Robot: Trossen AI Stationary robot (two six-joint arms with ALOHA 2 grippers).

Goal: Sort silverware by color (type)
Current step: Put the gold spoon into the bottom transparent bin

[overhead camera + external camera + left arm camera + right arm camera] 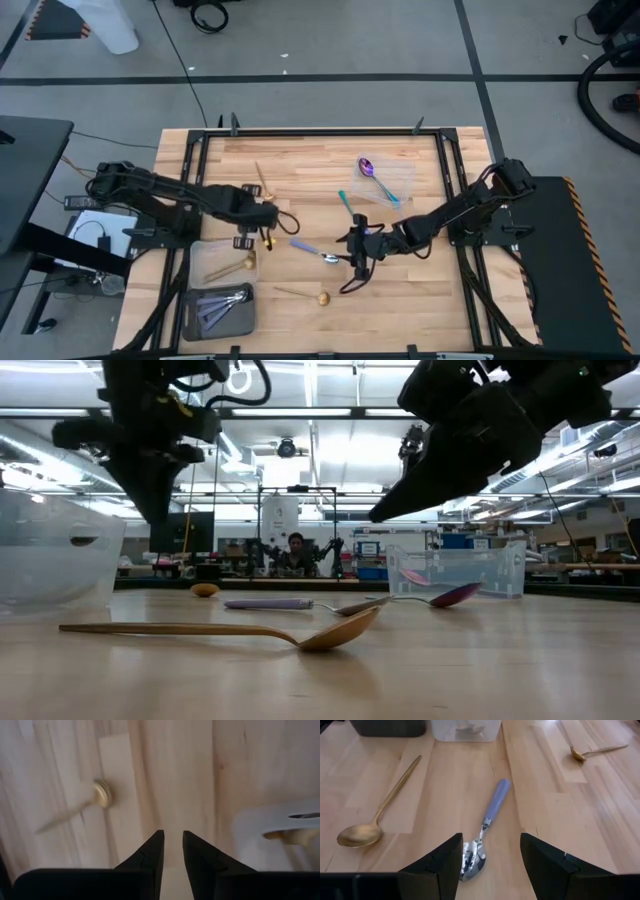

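Table: light wood planks in a dark frame, carrying everything below.

Left arm: reaches in from the table's left edge. Left gripper hangs over bare wood just above the near-left containers; jaws a narrow slit apart, nothing between them.

Right arm: reaches in from the right edge toward the centre. Right gripper hovers over the lavender-handled spoon; jaws about half open, above its bowl, not closed on it.

Clear containers: one at far right holding an iridescent purple spoon; one at near left holding a gold utensil; a darker tray at the near-left corner holding lavender-handled pieces.

Loose silverware on the table:
- Gold spoon, near edge, centre, bowl to the right.
- Lavender-handled spoon, centre, silver bowl under the right gripper.
- Teal-handled piece, just beyond the right gripper.
- Gold piece, far side, beyond the left gripper.
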